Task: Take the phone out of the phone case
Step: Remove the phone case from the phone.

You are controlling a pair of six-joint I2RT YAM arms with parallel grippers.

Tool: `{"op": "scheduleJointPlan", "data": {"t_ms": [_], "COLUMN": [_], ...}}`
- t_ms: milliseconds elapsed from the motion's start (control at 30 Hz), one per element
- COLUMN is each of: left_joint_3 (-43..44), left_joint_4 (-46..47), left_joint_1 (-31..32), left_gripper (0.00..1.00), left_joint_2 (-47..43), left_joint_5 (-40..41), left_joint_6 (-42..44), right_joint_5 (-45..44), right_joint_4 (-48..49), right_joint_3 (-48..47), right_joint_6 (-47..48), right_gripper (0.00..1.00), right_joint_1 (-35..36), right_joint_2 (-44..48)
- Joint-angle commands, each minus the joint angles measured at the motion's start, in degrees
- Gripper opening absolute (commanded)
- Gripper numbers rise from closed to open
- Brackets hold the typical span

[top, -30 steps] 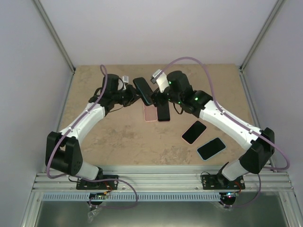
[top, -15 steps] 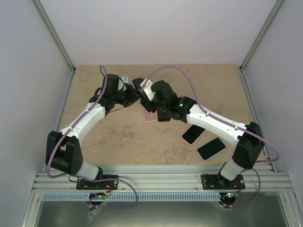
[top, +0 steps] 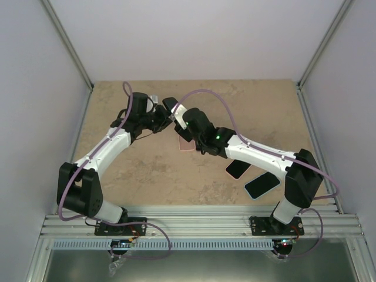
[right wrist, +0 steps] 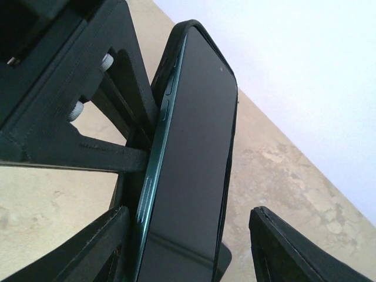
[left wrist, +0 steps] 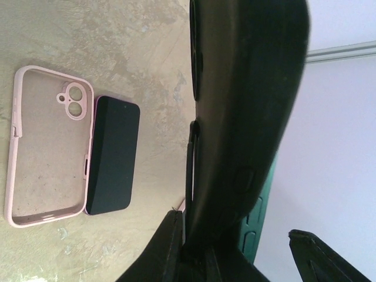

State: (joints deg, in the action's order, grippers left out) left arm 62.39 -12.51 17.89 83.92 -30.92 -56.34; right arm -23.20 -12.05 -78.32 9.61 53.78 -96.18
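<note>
My left gripper [top: 165, 116] is shut on a phone in a black case [top: 170, 104] and holds it up above the table's far middle. In the left wrist view the case's back [left wrist: 252, 117] fills the frame between the left gripper's [left wrist: 232, 224] fingers; a teal phone edge shows beside it. In the right wrist view the phone's dark screen [right wrist: 194, 158] faces me, its teal edge on the left. My right gripper [right wrist: 188, 214] is open, one finger on each side of the phone. It sits right beside the phone in the top view [top: 178, 119].
An empty pink case [left wrist: 14, 164] and a dark phone [left wrist: 111, 155] lie side by side on the table below; the pink case shows under the right arm [top: 187, 144]. A black phone [top: 237, 168] and a phone in a light blue case [top: 262, 184] lie at the right.
My right gripper has swung left and closed in on the held phone, and its fingers now straddle it. The left arm and the phone have hardly moved.
</note>
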Motion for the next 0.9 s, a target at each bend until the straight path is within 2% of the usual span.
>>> {"op": "scheduleJointPlan", "data": {"t_ms": [0, 400, 533, 867], "left_joint_3": [0.24, -0.97, -1.29, -2.38], "left_joint_4": [2.6, 4.34, 4.24, 3.84], "left_joint_1": [-0.14, -0.31, -0.31, -0.65], "left_gripper": [0.0, 0.0, 0.0, 0.0], "left_joint_2": [-0.82, -1.41, -1.79, -1.31], "left_joint_5": [-1.93, -2.99, -2.44, -1.05], "left_joint_6": [-1.35, -3.27, -2.96, -2.88], "right_joint_5": [-7.3, -12.19, -12.27, -12.13], "right_joint_4": [4.4, 9.75, 10.21, 10.33], "right_joint_3": [3.07, 5.62, 5.43, 4.74], "right_joint_6": [3.57, 4.57, 4.31, 4.04], "right_gripper": [0.56, 0.57, 0.39, 0.04], "right_joint_1": [-0.44, -0.66, -0.85, -1.73], "right_joint_2": [-1.43, -5.24, -5.08, -1.0]}}
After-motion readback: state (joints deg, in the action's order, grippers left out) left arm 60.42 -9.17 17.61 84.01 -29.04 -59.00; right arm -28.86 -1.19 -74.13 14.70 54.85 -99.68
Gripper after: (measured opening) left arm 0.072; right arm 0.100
